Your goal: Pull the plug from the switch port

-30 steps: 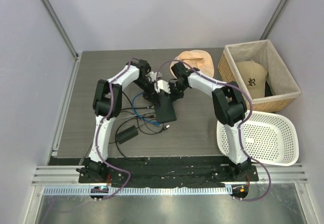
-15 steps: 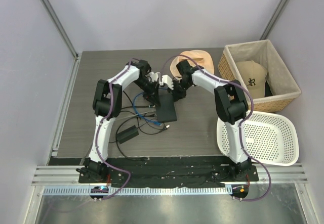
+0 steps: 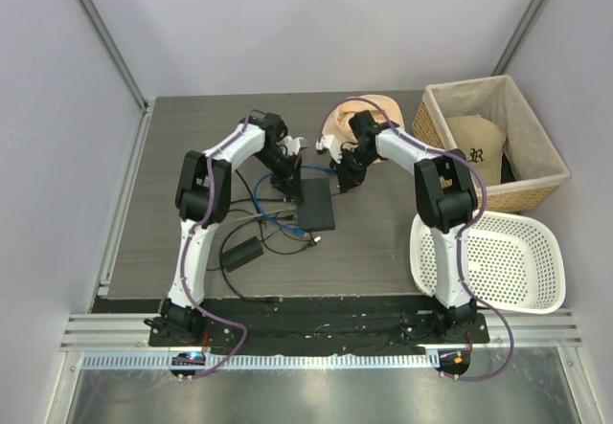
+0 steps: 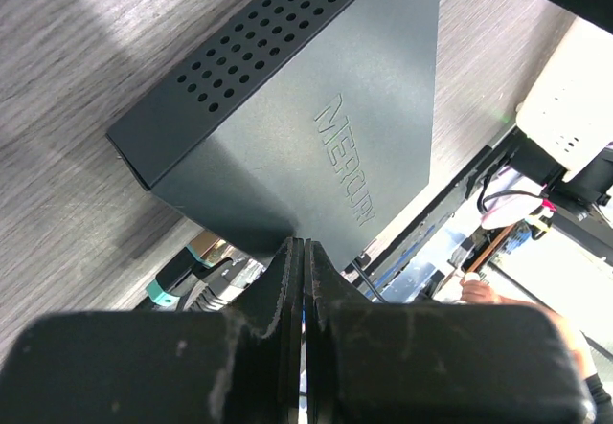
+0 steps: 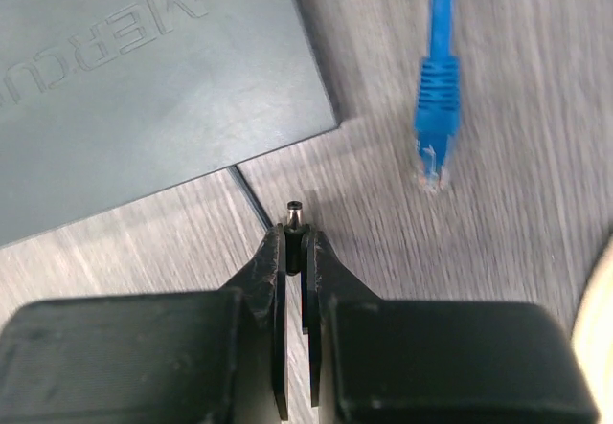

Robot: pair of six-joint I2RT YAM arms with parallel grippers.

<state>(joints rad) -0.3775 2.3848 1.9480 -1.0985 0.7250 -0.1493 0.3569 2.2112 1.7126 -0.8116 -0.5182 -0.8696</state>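
**Beside the switch, a blue plug lying loose**

At the right gripper (image 5: 296,238), the fingers are pressed nearly together on the silver tip of a thin black lead (image 5: 295,215). The tip stands up between them just off the corner of the switch (image 5: 144,70). To the right of that, on the bare table (image 5: 536,252), lies the plug (image 5: 436,108). It has a blue boot and a clear tip, and its cable (image 5: 441,3) runs off the top of the wrist view. It touches neither switch nor gripper and sits in no port, so by my reading the pull is done for this end.

The left gripper (image 4: 303,256) hangs close over the switch with its fingers pressed flat together. Whether anything is caught between them I cannot tell. At the switch edge nearest those fingers, a teal-booted connector (image 4: 177,285) and dark wires (image 4: 218,288) crowd together. I cannot tell which of them is seated.

The plug looks light and hard. Its clear shell is probably brittle at the latch tab, and the cable looks limp enough to follow wherever the boot goes. The ribbed boot is the likely place to pinch, being grippier and wider than the cable. Tugging the cable alone would strain the joint. The switch seems light too, and would probably slide on the table if a seated plug were pulled while the box was not held down.
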